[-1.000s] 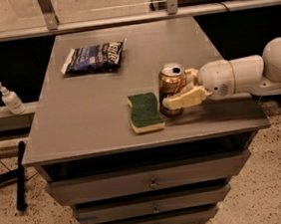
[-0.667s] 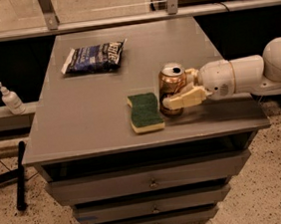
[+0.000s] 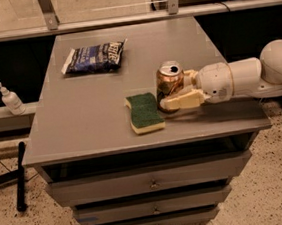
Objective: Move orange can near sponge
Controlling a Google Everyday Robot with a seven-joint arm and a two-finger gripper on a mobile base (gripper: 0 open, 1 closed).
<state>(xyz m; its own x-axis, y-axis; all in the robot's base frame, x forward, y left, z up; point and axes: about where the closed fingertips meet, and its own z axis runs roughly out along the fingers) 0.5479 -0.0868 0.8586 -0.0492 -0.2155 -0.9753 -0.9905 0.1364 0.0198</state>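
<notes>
Things have moved a bit vs a sec ago, afaict: can and gripper have shifted slightly left and back, and the sponge's back end got nudged left. Orange can stands upright on the grey table, right-of-center toward the front edge. The gripper comes in from the right and is opening around the can: one cream finger lies across the can's lower front, the other pokes out behind it on the right side. White arm stretches off to the right edge of the shot.

Sponge lies flat just left of the can, green side up w/ the yellow foam showing along the front. It's v close to the can, maybe touching at the base, can't tell for sure.

Other stuff: dark blue snack bag lies flat at the back left of the table, well apart from both. Drawers are below the tabletop. A pump bottle sits on a ledge off to the left.
</notes>
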